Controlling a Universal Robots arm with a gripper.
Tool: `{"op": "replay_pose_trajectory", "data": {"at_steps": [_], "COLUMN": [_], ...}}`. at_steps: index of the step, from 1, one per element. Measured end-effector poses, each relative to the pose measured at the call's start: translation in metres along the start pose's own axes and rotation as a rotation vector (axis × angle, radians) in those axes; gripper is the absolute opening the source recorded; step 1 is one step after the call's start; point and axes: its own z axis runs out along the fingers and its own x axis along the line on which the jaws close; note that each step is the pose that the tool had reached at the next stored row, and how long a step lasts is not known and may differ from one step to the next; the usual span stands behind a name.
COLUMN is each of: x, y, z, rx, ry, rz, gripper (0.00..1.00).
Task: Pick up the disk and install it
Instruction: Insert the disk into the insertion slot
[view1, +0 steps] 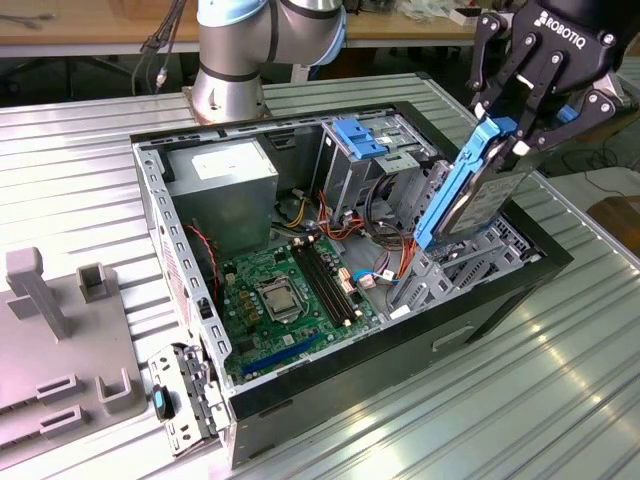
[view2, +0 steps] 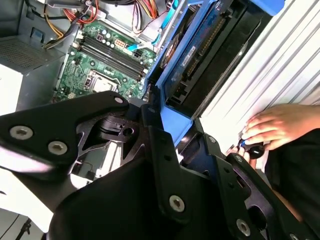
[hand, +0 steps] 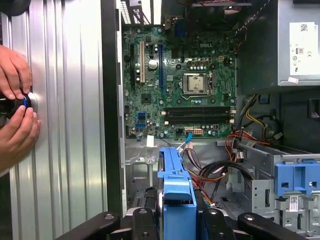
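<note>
The disk (view1: 470, 190), a dark grey drive in a bright blue carrier, hangs tilted over the drive bay (view1: 470, 262) at the exterior view's right end of the open computer case (view1: 400, 335). Its lower end dips into the case near the bay's grey frame. My gripper (view1: 505, 135) is shut on the disk's upper end, one black finger on each side of the blue carrier. In the first wrist view the carrier's blue edge (hand: 175, 185) stands between my fingers (hand: 145, 220). In the second wrist view the disk (view2: 200, 55) stretches away from my gripper (view2: 170, 125) toward the motherboard.
Inside the case lie a green motherboard (view1: 290, 290), a grey power supply (view1: 220, 185), a blue latch plate (view1: 360, 135) and coloured cables. A person's hands (hand: 15, 100) rest on a knob on the ribbed metal table beside the case. A grey fixture (view1: 60, 340) stands at the exterior view's left.
</note>
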Motion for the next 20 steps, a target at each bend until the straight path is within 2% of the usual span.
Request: {"op": "replay_pose_trajectory", "data": {"at_steps": [1,2,3,4,5,7,20], "x": [0.0001,0.0001,-0.0002,0.0014,0.0044,0.0053,0.0054], "y": [-0.0016,-0.007,-0.02,-0.0229,-0.024,-0.024,-0.0262], "z": [0.0006,0.0029,0.0082,0.016,0.0191,0.0195,0.0235], "rx": [0.0,0.0,0.0016,0.0023,0.0023,0.0024,0.0023], "ry": [0.0018,0.0037,0.0043,0.0046,0.0049,0.0049,0.005], "rz": [0.0,0.0,0.0,0.003,0.013,0.013,0.015], "gripper": [0.37,0.37,0.37,0.37,0.37,0.37,0.37]}}
